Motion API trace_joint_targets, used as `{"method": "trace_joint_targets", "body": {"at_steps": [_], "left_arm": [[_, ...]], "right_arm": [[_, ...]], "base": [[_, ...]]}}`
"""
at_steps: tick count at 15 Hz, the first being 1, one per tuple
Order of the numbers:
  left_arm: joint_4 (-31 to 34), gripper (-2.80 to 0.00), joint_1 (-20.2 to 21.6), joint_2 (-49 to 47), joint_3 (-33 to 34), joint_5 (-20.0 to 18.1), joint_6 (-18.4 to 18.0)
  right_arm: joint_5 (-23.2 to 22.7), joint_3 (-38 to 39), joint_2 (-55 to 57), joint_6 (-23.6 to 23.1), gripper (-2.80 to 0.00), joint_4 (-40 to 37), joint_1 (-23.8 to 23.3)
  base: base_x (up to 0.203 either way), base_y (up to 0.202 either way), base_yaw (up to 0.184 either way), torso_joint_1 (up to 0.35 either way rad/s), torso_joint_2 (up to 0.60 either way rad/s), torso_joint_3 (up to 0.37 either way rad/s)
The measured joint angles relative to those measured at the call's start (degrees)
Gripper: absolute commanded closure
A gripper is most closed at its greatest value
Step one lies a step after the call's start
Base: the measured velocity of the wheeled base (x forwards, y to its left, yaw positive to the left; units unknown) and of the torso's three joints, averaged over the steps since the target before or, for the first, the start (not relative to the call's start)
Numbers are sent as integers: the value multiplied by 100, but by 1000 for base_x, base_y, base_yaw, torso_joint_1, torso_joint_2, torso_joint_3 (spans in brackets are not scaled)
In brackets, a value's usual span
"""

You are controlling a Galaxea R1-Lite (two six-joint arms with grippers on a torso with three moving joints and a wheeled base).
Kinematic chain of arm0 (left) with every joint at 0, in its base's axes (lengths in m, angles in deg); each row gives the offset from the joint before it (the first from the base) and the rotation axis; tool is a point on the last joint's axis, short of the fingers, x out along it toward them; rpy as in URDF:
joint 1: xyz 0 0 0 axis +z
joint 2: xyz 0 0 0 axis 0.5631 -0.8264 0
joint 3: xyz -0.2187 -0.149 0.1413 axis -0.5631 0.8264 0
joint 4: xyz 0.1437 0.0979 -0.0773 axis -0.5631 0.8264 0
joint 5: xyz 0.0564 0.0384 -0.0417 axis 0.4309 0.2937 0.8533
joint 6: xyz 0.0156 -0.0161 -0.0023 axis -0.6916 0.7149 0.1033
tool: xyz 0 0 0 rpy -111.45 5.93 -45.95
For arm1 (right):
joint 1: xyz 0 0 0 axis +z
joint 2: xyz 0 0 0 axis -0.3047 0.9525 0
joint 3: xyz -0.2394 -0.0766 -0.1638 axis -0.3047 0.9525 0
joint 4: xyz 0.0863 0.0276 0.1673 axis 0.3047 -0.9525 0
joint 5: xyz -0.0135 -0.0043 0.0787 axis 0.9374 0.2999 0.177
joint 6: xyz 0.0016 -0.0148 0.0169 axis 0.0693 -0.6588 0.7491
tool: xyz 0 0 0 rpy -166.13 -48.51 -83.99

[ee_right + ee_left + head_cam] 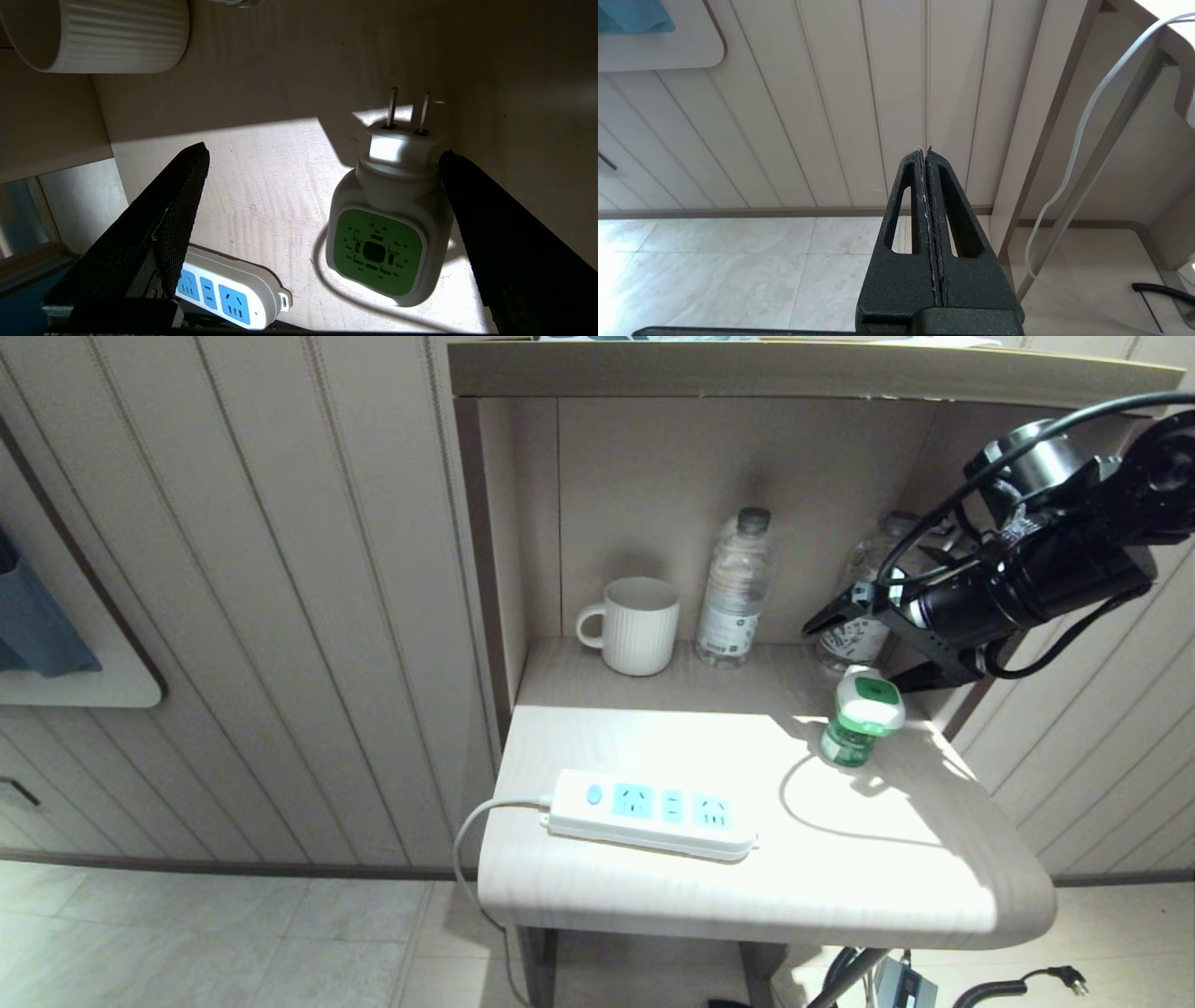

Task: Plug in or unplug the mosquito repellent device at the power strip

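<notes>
**Right gripper spread above the unplugged repellent device**

The mosquito repellent device, a small translucent green plastic bottle with a rounded white head and a green vented face, stands on the pale wood-grain bedside shelf, toward its right side, in a patch of bright light. It is not plugged in: in the right wrist view its two metal prongs stick out bare from the white plug block. No writing can be read on it.

The power strip, a long white plastic bar with light-blue socket faces and a round blue button at its left end, lies near the front edge of the shelf, left of the device and well apart from it. Its white cord leaves the left end and drops over the edge toward the floor. No brand mark is legible.

The right gripper hangs just above and behind the device with its black fingers released wide, one on each side of the white head, holding nothing.

At the back of the niche stand a white ribbed ceramic mug and a clear plastic water bottle with a pale label whose print is too small to read; a second clear bottle stands partly hidden behind the right arm.

The left gripper is parked low beside the shelf, above the tiled floor, its black fingers clenched together on nothing.
</notes>
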State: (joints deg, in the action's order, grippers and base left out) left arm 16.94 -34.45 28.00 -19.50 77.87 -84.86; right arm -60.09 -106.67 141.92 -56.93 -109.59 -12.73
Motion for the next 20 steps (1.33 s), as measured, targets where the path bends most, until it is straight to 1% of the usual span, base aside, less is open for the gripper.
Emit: {"method": "trace_joint_targets", "body": {"at_steps": [4,8,12,20], "left_arm": [[1,0,0,1,0,-1,-5],[1,0,0,0,0,0,-5],[1,0,0,0,0,2,-2],[1,0,0,0,0,0,-5]], "right_arm": [[34,-4,39,0,-280,212,59],[63,-4,113,2,-280,278,217],[223,-4,187,2,-280,423,405],[245,-4,232,-15,-280,515,403]], "base": [[0,0,0,0,0,0],[0,0,0,0,0,0],[0,0,0,0,0,0],[0,0,0,0,0,0]]}}
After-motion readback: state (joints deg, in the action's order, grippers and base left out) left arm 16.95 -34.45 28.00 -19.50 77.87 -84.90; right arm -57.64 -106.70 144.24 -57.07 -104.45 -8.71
